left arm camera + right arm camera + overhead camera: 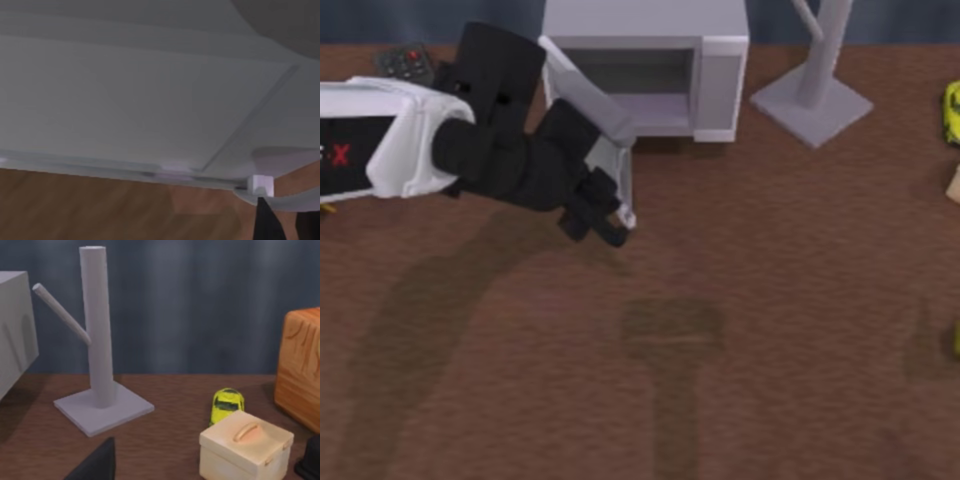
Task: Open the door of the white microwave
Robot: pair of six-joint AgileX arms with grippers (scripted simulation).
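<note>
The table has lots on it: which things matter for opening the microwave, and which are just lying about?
In use:
the white microwave
the door, swung partly open
left claw, at the door's free edge

Lying about:
grey stand
yellow toy car
cream box
wooden block
remote

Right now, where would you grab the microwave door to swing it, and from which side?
At its free outer edge, where my left hand already is, coming from the front. The door hinges on the left of the white microwave, so that edge swings farthest.

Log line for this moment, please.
left gripper: at door free edge | door: swung open | white microwave: cavity exposed | right arm: out of top view
</note>
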